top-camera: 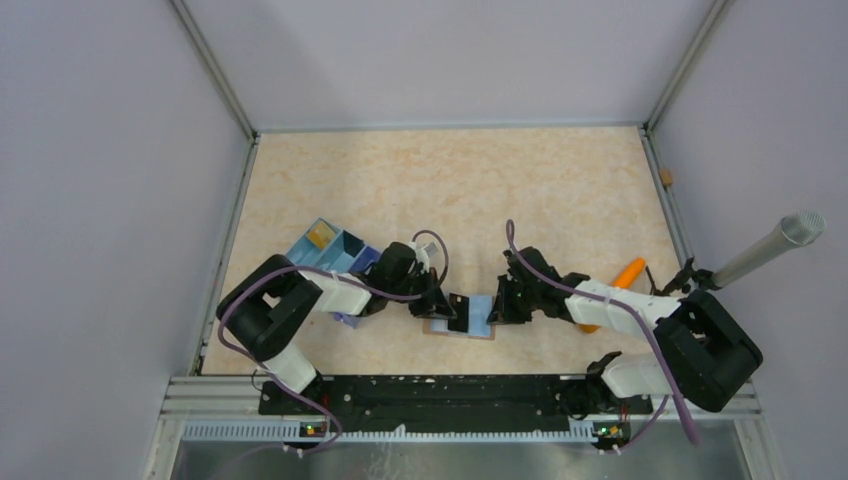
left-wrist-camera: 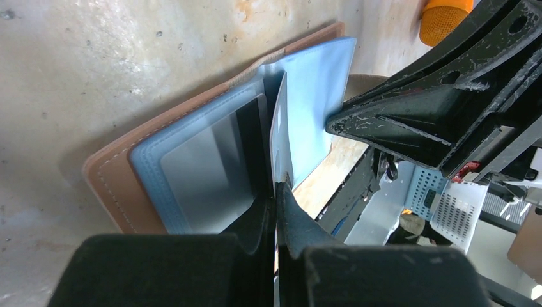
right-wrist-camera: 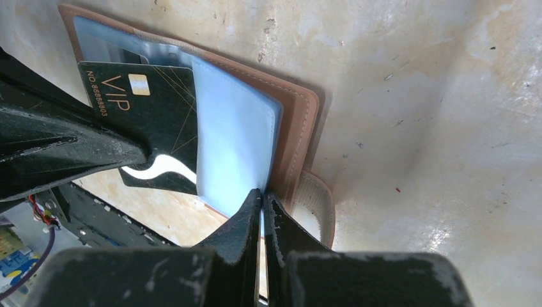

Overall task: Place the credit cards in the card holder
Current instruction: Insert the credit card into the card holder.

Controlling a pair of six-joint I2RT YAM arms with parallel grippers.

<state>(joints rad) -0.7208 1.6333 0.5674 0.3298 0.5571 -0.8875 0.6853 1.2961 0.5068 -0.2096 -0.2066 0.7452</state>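
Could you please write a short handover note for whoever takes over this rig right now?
Left gripper: shut on the black VIP card.
Right gripper: shut on the blue sleeve of the card holder, which lies open on the table between the arms.
Done: card seems partly under the sleeve, not seated.
Left: slide it home, release; other cards not clearly in view.

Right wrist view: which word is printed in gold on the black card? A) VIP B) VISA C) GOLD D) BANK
A: the gold letters "VIP" stand beside the chip on the black card, which lies over the open card holder.
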